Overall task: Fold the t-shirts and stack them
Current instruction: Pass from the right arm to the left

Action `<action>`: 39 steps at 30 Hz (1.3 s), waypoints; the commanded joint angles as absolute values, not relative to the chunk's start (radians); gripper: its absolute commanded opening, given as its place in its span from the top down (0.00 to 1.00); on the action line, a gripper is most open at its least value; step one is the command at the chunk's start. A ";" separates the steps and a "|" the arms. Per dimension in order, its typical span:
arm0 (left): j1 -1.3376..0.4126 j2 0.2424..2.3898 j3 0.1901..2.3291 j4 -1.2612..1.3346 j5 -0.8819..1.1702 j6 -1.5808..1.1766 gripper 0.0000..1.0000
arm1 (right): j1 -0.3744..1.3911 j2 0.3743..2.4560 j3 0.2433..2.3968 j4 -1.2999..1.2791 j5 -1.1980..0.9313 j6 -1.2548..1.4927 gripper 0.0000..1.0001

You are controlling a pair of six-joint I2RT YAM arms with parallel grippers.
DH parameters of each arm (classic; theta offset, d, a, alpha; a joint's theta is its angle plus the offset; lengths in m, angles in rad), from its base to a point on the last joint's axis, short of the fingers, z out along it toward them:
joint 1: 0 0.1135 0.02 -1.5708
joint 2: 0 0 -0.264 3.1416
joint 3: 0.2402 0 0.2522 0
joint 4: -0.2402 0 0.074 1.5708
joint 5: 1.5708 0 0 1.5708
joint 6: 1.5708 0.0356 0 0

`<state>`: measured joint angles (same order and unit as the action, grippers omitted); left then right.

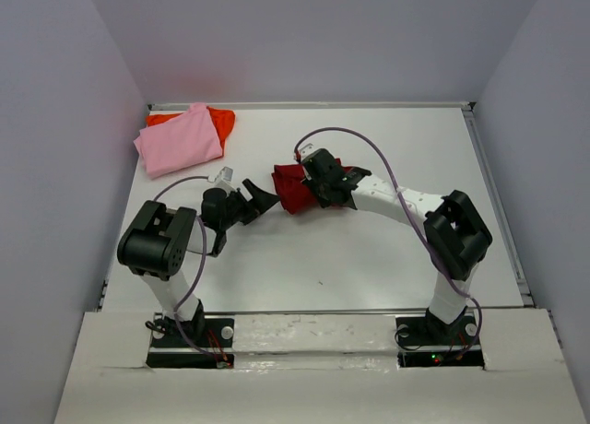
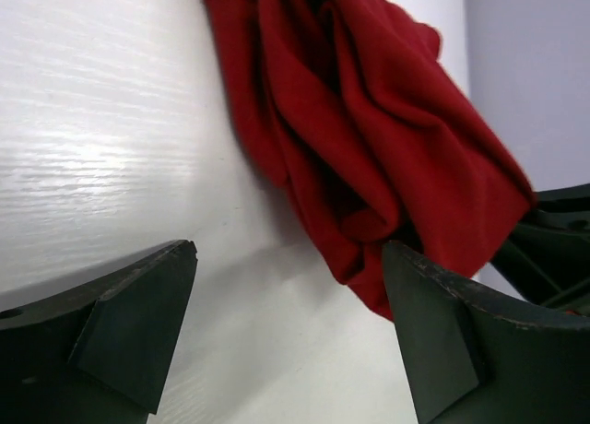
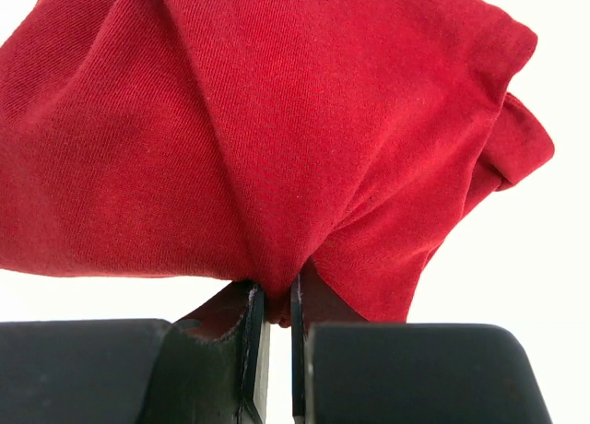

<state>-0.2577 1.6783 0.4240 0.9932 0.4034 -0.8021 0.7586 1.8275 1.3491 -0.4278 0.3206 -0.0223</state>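
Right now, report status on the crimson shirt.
Right gripper shut on crimson t-shirt, bunched. Left gripper open beside it. Pink t-shirt atop orange t-shirt, far-left corner.

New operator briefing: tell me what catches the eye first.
The dark crimson t-shirt is bunched at the middle of the table, pinched in the right gripper. The left gripper stands open just beside it. At the far left corner, the pink t-shirt lies on the orange-red t-shirt.

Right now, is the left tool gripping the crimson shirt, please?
No, the left tool stands open; the right tool pinches the crimson shirt.
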 commanded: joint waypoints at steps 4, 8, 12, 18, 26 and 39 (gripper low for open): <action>-0.230 1.893 0.339 1.499 0.577 -1.043 0.01 | 0.750 1.801 1.411 -0.417 0.325 -0.037 1.00; -0.229 1.950 0.324 1.643 0.598 -1.089 0.01 | 0.750 1.804 1.407 -0.417 0.327 -0.035 1.00; -0.229 1.982 0.314 1.730 0.592 -1.124 0.01 | 0.750 1.799 1.402 -0.417 0.333 -0.038 1.00; -0.230 2.048 0.336 1.871 0.594 -1.213 0.01 | 0.750 1.801 1.407 -0.417 0.333 -0.040 1.00; -0.232 2.129 0.402 1.942 0.563 -1.279 0.01 | 0.750 1.792 1.399 -0.417 0.330 -0.040 1.00; -0.302 2.128 0.560 1.718 0.508 -1.230 0.01 | 0.750 1.789 1.385 -0.413 0.331 -0.044 1.00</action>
